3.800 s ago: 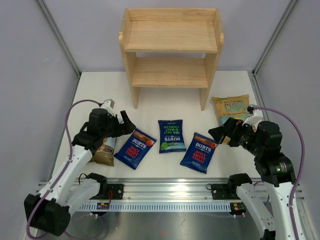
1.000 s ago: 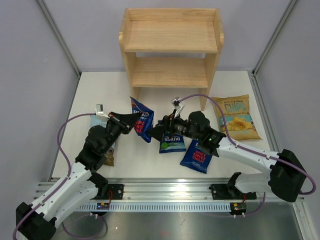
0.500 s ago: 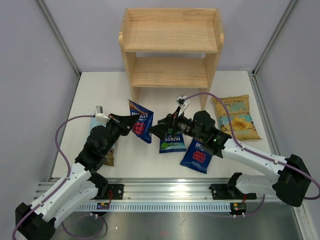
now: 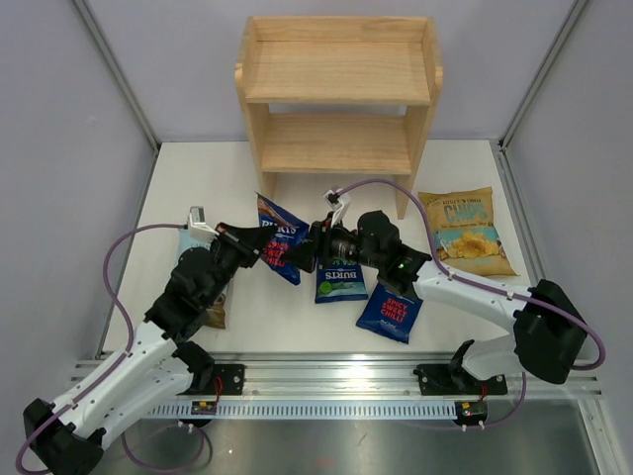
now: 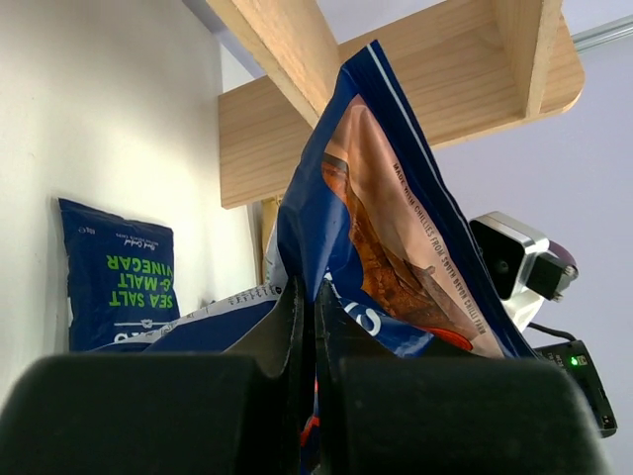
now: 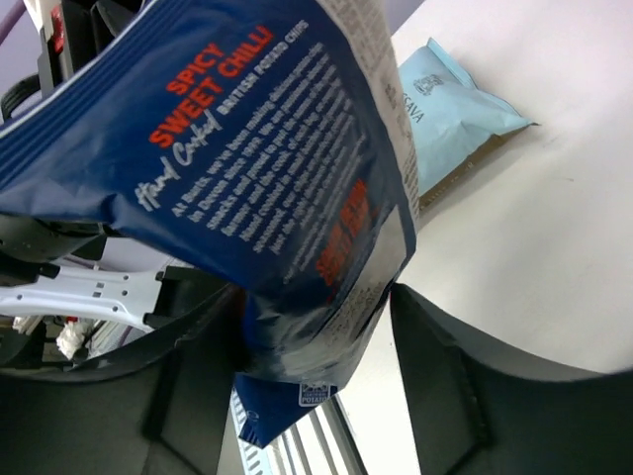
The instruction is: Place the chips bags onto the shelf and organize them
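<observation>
My left gripper (image 4: 259, 247) (image 5: 307, 292) is shut on a dark-blue Burts bag with a red label (image 4: 280, 237) (image 5: 396, 228), holding it off the table in front of the shelf (image 4: 336, 74) (image 5: 415, 109). My right gripper (image 4: 307, 255) (image 6: 315, 297) straddles the same bag's other end (image 6: 257, 168). Its jaws stand part-way apart, one finger against the foil and a gap at the other. The green Burts bag (image 4: 341, 282) (image 5: 119, 282), a second red Burts bag (image 4: 391, 312) and the yellow bag (image 4: 463, 233) lie flat. The pale blue-tan bag (image 4: 212, 309) (image 6: 450, 109) lies partly under my left arm.
The shelf's two tiers hold nothing. Its front legs (image 4: 404, 203) stand just behind the two grippers. Grey walls close in the white table (image 4: 297, 317) on three sides, and the arms' mounting rail (image 4: 336, 381) runs along the near edge.
My right gripper has slid left up to the lifted bag and its jaws have narrowed around the bag's end. The left gripper has closed on the bag and lifted it.
</observation>
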Robot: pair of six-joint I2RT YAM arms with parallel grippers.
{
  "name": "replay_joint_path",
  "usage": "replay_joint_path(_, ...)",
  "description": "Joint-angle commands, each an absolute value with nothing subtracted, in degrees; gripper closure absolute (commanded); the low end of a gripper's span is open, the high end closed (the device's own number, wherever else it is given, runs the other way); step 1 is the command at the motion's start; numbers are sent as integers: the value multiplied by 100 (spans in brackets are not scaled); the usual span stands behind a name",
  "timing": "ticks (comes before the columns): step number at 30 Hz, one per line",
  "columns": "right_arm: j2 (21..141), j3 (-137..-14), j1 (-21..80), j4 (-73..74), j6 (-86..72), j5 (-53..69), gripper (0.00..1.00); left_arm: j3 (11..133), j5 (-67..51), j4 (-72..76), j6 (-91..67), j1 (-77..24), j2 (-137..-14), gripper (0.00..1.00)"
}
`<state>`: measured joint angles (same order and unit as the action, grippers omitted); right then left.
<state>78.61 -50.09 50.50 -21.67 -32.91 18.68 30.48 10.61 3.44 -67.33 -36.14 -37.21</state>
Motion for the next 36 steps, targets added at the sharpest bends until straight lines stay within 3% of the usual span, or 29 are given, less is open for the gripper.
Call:
replay_joint_path(1,7936,-5212,5107,-2839,-3208,2118,40,3445,1266,519,-6425,-3647,-3726,100)
replay_joint_path(2,7945,-5229,5106,-2830,-3173,2136,52,3515,1222,501,-6347,-3656,-3840,100)
replay_joint_path(5,7937,-5308,5106,-2778,-3024,2311,70,3761,1029,335,-6074,-3647,-4007,100)
replay_joint_path(7,7867,-5352,5098,-2507,-2831,2417,76,3954,906,264,-5706,-3647,-4087,100)
replay_joint_path(8,7753,-5361,5054,-2392,-2760,2408,78,4016,862,220,-5304,-3647,-4096,95)
replay_joint_path(9,7674,-5353,5028,-2286,-2716,2443,82,4104,644,211,-5021,-3647,-4078,67)
replay_joint_path(11,7455,-5300,4879,-2110,-2707,2932,83,4411,475,-111,-4389,-3647,-4104,37)
replay_joint_path(12,7392,-5291,4643,-2066,-2751,3153,84,4517,335,-262,-3794,-3647,-4078,14)
replay_joint_path(13,7331,-5274,4528,-1935,-2855,3355,85,4578,238,-359,-3518,-3647,-4061,2)
replay_joint_path(18,6953,-5247,3798,-1697,-3015,5130,85,4571,-1269,-422,-2181,-3630,-3824,1)
replay_joint_path(22,6812,-5598,3691,-696,-2428,6335,82,4404,-2512,-142,-1828,-3630,-3709,1)
replay_joint_path(31,5810,-5713,3709,377,-1284,7523,82,4281,-4428,1115,-2583,-3630,-4113,1)
replay_joint_path(36,5871,-5739,3709,351,-1397,7533,81,4026,-5508,3600,-4400,-3647,-4762,1)
